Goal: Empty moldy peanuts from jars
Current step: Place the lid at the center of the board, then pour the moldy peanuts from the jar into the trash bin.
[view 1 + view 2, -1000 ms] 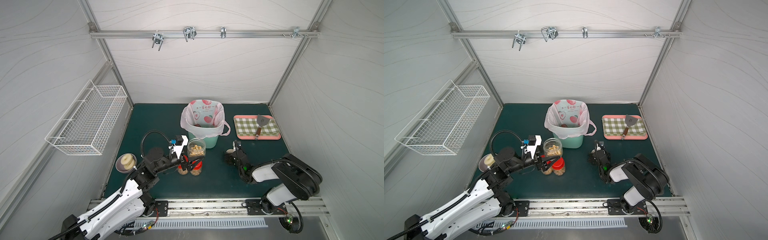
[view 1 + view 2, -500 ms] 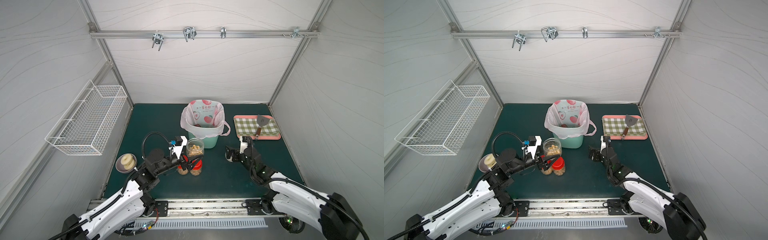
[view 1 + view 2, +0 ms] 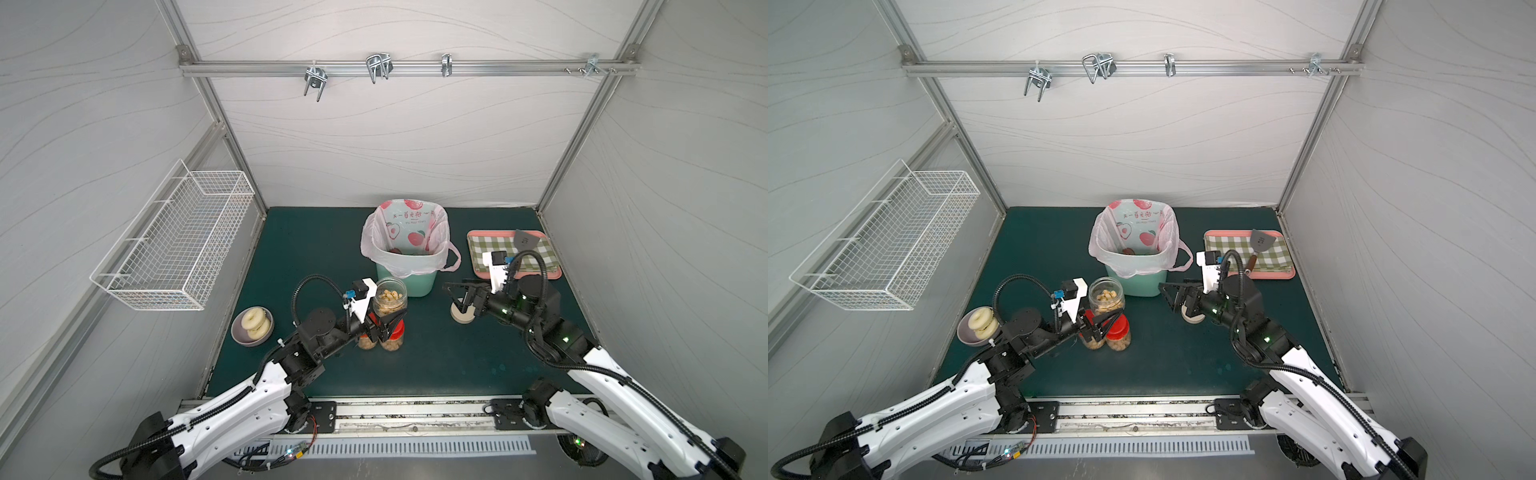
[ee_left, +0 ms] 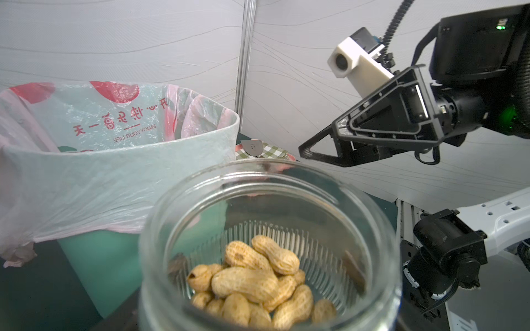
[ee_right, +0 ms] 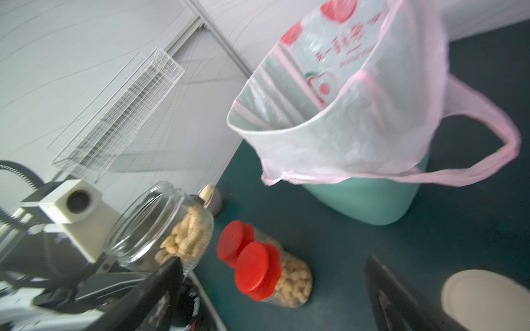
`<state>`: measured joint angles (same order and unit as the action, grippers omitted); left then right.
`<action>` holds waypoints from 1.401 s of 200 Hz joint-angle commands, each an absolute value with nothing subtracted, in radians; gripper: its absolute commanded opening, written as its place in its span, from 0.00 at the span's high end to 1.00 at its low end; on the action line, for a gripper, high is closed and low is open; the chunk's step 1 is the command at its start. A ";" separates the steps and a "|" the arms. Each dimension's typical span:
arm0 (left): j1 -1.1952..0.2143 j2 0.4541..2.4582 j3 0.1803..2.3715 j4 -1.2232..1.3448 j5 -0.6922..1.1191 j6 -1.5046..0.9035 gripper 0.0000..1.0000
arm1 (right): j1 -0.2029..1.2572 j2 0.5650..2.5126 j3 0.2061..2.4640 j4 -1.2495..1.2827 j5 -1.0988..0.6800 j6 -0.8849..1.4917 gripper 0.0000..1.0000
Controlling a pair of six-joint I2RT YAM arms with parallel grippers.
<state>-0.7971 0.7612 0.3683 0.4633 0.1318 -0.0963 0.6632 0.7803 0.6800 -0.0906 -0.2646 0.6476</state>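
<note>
Moldy peanuts (image 4: 249, 283) lie in the uncapped jar (image 3: 389, 297), clamped by the left gripper (image 3: 391, 320) beside the bin (image 3: 411, 284); right gripper (image 3: 454, 296) hangs released above the beige lid (image 3: 462, 318). Next, likely: tip jar over bin

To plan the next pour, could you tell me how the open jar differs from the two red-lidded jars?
The open jar has no lid; the red-lidded jars are capped. The open jar is held off the mat in the left gripper; the red-lidded jars stand upright on the mat. Both kinds are clear and hold peanuts.
</note>
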 commanded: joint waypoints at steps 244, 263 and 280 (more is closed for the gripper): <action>-0.956 0.854 0.347 0.805 -0.130 0.090 1.00 | 0.810 1.295 0.627 0.938 -0.700 1.424 0.01; -0.957 0.862 0.348 0.805 -0.129 0.090 1.00 | 0.814 1.317 0.638 0.954 -0.697 1.433 0.02; -0.957 0.864 0.348 0.803 -0.129 0.090 1.00 | 0.815 1.310 0.640 0.952 -0.690 1.430 0.05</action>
